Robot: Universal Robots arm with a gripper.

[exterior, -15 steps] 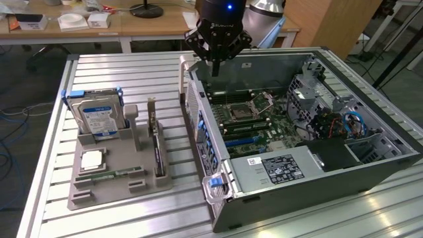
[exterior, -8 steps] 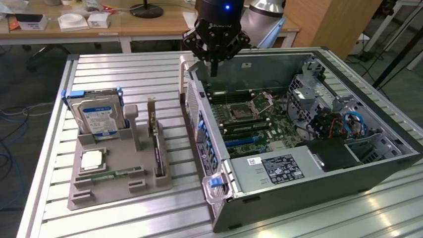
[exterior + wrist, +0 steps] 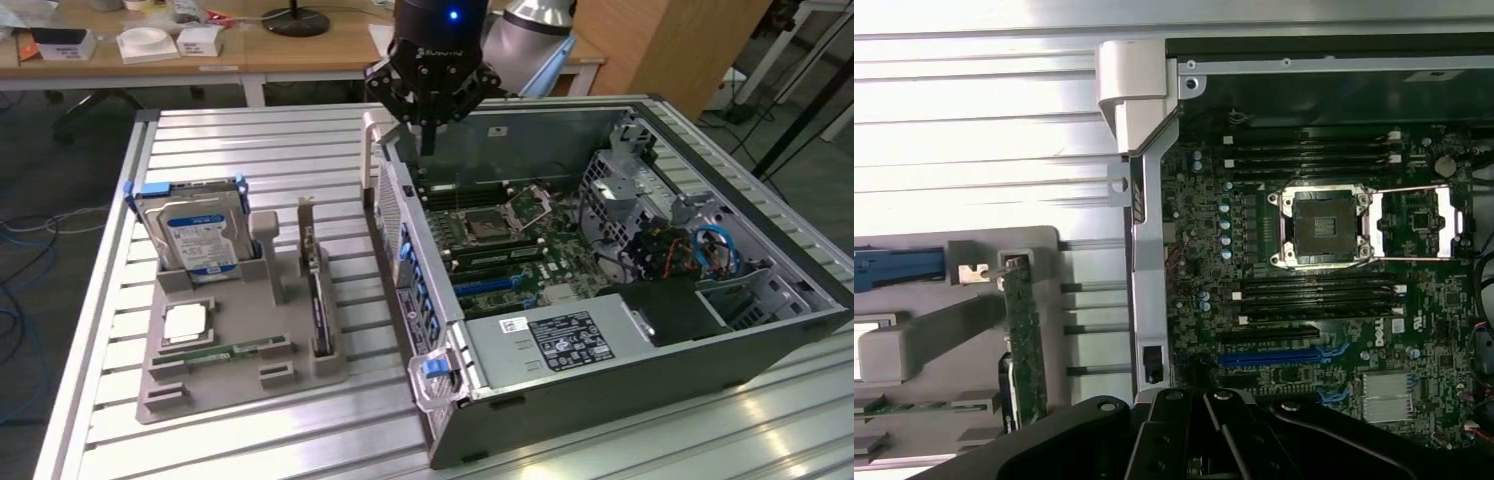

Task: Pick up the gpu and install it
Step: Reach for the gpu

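- Gripper: black two-finger gripper [image 3: 427,146], fingers pinched together, nothing between them. It hovers over the rear edge of the open dark-grey PC tower case [image 3: 601,398].
- Task's thing: gpu, a thin dark flat circuit card w/ silvery end bracket [image 3: 319,310]. It stands on edge in a slot of the grey plastic parts tray [image 3: 174,405], not yet touched. In the exterior view it sits at approx. 7 o'clock from the gripper, well apart.
- Tray is at 9 o'clock of the case, just beside it, both on the slatted aluminium table [image 3: 267,140].
- Doing the pick well (judgement):
  - fingers must spread before descent, lined up across the card's thin top edge
  - come straight down and grip mid-edge, away from the bracket
  - mind the grey upright post [image 3: 271,255] at 9 o'clock of the card
  - lift vertically so the card doesn't bind in its slot
- Counts:
  - gpu: 1
  - gripper: 1
  - silver hard drive w/ blue-white label [image 3: 200,245]: 1
  - narrow green memory stick [image 3: 220,352]: 1
  - square silvery processor chip [image 3: 187,322]: 1
  - green motherboard [image 3: 514,262]: 1, w/ 1 open square socket [image 3: 483,228]
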